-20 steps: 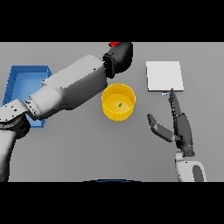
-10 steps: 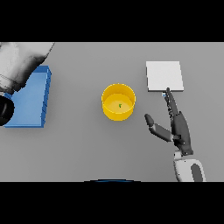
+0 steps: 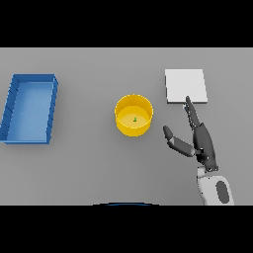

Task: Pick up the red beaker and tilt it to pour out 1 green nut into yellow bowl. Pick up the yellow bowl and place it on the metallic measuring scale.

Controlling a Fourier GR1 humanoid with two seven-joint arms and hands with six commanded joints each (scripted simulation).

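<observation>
The right hand comes up from the lower right of the table, its white and grey forearm near the lower edge and the dark palm above it. Its fingers are stretched straight and point away from the robot, leaning slightly toward the left, and their tips reach the near edge of the metallic measuring scale. The thumb is spread wide to the left, toward the yellow bowl, without touching it. The hand is fully open and holds nothing. The yellow bowl stands upright near the middle of the table, mouth up, to the left of the hand and to the near left of the scale, apart from both. A small green nut lies on its floor; its long axis is too small to tell. The scale is a flat pale square lying level with its sides roughly parallel to the table's edges. A blue tray sits at the far left, its long side running away from the robot.
</observation>
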